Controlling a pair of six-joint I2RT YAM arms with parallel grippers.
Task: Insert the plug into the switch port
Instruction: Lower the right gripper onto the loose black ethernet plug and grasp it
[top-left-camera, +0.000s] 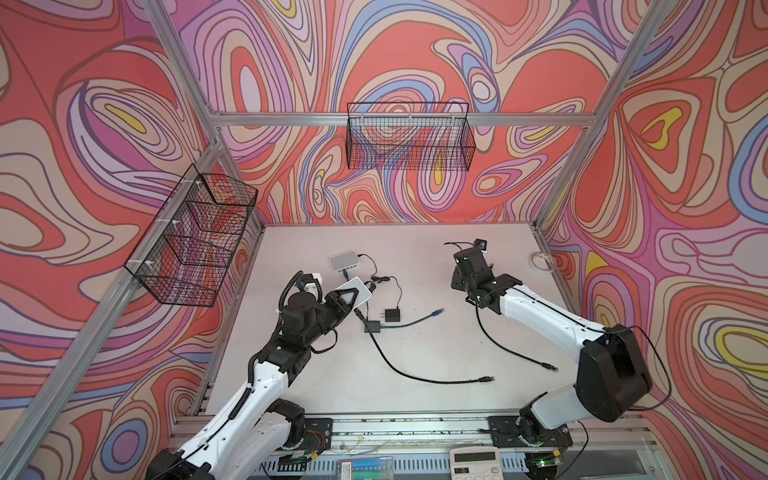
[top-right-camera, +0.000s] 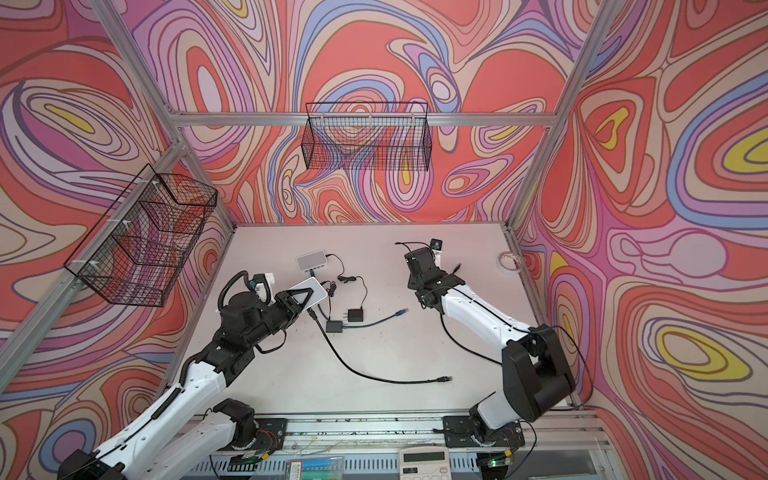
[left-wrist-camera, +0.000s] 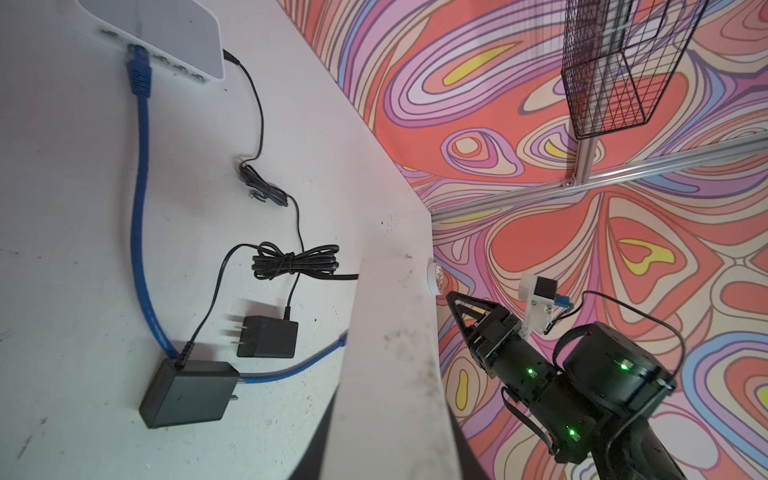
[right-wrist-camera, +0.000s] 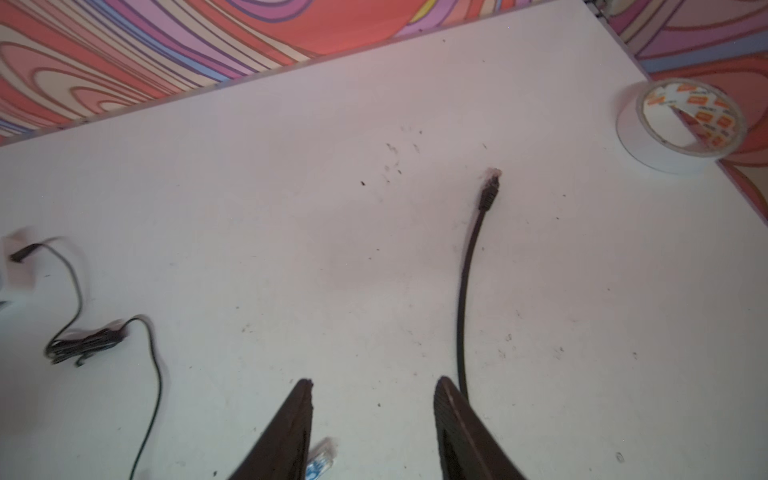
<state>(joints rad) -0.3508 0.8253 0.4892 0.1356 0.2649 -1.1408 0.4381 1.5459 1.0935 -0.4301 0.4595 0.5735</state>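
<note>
1. The left gripper (top-left-camera: 350, 299) is clamped tight on the edge of a white network switch (top-left-camera: 360, 291), holding it tilted above the table (top-left-camera: 415, 399)
2. The right gripper (right-wrist-camera: 372, 380) has its jaws partly apart with nothing between them
3. A black Ethernet plug (right-wrist-camera: 490, 189) lies on the table ahead of the right gripper, untouched
4. A second switch (top-left-camera: 344, 261) sits flat farther back with a blue cable (left-wrist-camera: 139, 166) plugged in, and that cable's free blue plug (top-left-camera: 439, 311) rests on the table

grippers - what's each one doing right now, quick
left gripper: closed, holding the white switch by its edge.
right gripper: open, nothing between its fingers.
</note>
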